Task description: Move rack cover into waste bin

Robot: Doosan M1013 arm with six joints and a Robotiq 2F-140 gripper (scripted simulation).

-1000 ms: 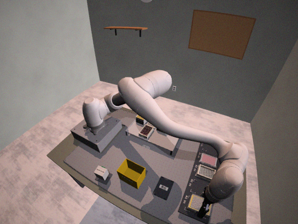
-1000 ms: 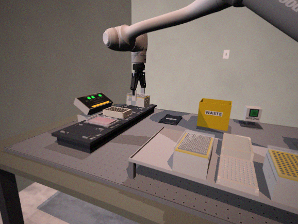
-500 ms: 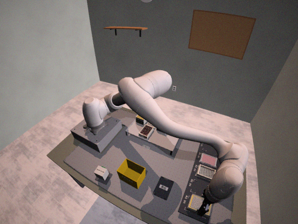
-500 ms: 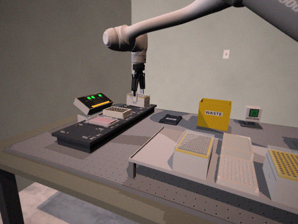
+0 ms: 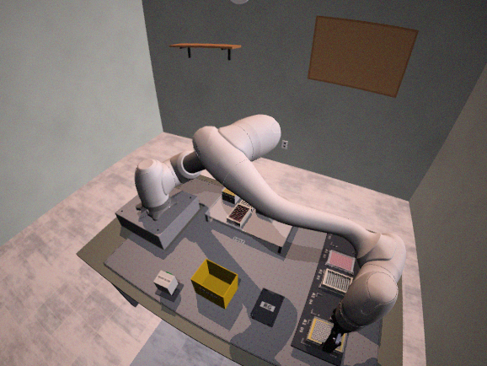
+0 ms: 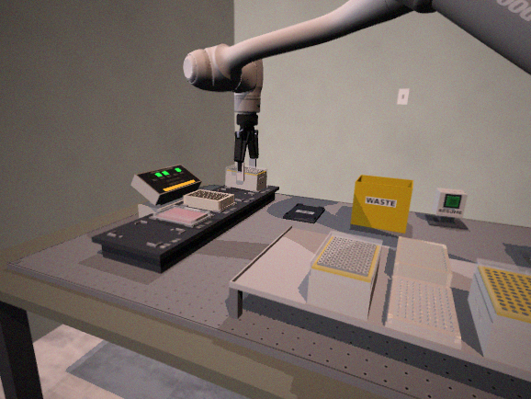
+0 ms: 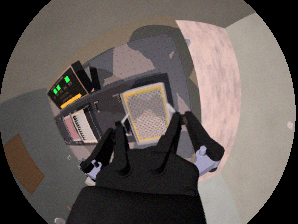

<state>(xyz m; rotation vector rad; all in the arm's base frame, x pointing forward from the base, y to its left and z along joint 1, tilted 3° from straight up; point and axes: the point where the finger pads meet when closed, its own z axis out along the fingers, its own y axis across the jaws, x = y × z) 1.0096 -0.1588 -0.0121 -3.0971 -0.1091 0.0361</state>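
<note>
— Where's the cover (image 6: 246, 171)?
— On the rack (image 6: 246, 179) at the deck's (image 6: 138, 239) far end, well apart from the bin (image 6: 382, 203).
— The pincer (image 6: 245, 165)?
— Straight down over it, clenched on the cover's sides.

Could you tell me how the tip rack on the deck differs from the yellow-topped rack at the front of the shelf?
The deck rack sits at the deck's far end with the end effector closed on it; the shelf rack stands untouched. The deck rack shows a yellow rim on top; so does the shelf rack. Both are white boxes with gridded tops.
</note>
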